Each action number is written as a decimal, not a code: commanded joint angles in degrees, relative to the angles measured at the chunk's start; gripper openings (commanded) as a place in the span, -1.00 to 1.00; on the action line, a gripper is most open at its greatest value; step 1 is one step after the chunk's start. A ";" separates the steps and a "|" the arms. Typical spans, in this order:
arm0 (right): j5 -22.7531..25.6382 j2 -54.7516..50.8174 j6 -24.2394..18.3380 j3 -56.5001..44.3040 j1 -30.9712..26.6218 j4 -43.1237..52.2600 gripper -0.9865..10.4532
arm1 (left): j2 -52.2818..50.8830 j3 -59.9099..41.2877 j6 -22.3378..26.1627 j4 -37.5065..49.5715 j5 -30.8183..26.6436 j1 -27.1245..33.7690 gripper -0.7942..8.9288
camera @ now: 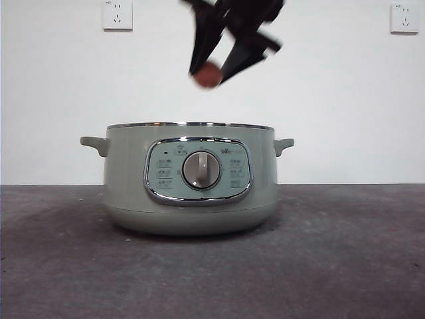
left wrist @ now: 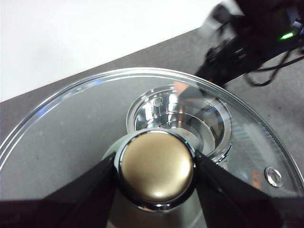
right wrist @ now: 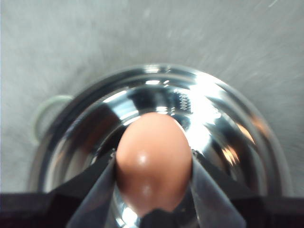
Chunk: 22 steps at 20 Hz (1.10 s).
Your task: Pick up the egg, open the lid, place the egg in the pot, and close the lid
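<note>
While the pot point(camera: 190, 189), pale sage-green with a chrome-framed panel and silver dial point(camera: 200, 170), stands lidless on the dark grey surface point(camera: 345, 266), the right end effector point(camera: 211, 72) hangs above its open mouth with both jaws closed against the reddish-brown egg point(camera: 208, 74). From the right wrist, the egg point(right wrist: 153, 159) sits over the shiny inner bowl. Left end effector point(left wrist: 156, 171): jaws clamped on the round knob of the glass lid point(left wrist: 71, 128), held off the pot, out of the front view.
</note>
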 commanded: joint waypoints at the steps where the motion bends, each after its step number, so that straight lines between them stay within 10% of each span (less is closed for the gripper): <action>1: 0.04 6.08 -2.01 4.00 0.55 -1.25 -0.86 | -0.77 0.42 -0.24 2.49 0.46 0.17 -0.85; 22: 3.04 19.50 -8.09 6.91 2.05 -10.08 -0.85 | -0.74 0.39 -0.17 1.27 0.46 0.17 -0.85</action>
